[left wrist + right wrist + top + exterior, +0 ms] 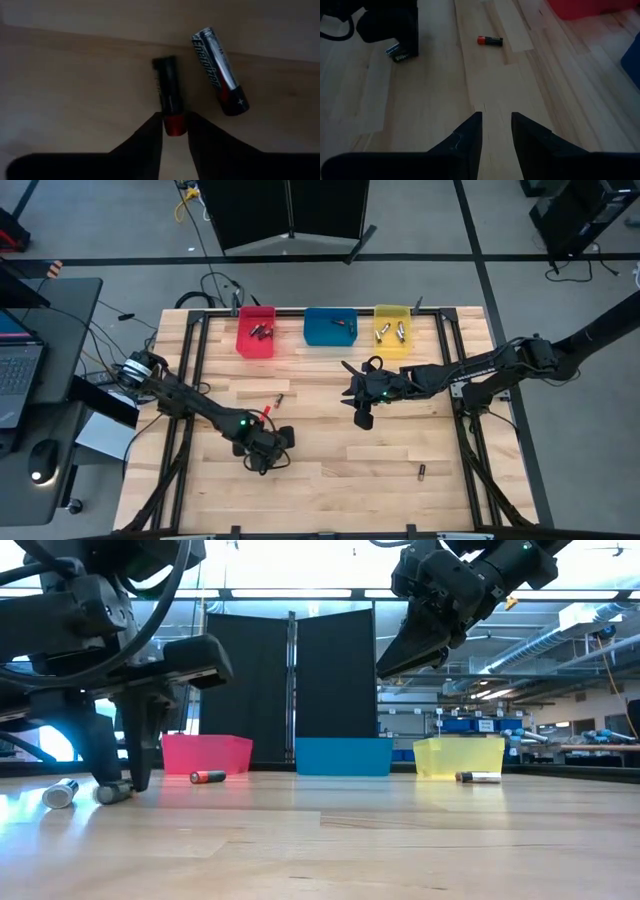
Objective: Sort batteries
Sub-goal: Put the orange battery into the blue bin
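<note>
Two batteries lie side by side on the wooden table under my left gripper (175,131): a black one with a red end (167,90) and a silver and black one (220,70). My left gripper (263,456) stands near the table's front left, closing on the black battery. My right gripper (362,416) hangs open above the table's middle, with nothing between its fingers (496,125). Another battery (277,400) lies between the two arms, and one (421,471) lies near the front right. My left gripper is about to pinch the black battery at its red end (175,128) between its two fingers. The fingers come from above, pointing steeply down, and lie across the battery. The battery lies flat on the table.
A red bin (256,332), a blue bin (330,327) and a yellow bin (392,330) stand in a row at the far edge, each with batteries inside. Bare wood lies between the arms and the bins.
</note>
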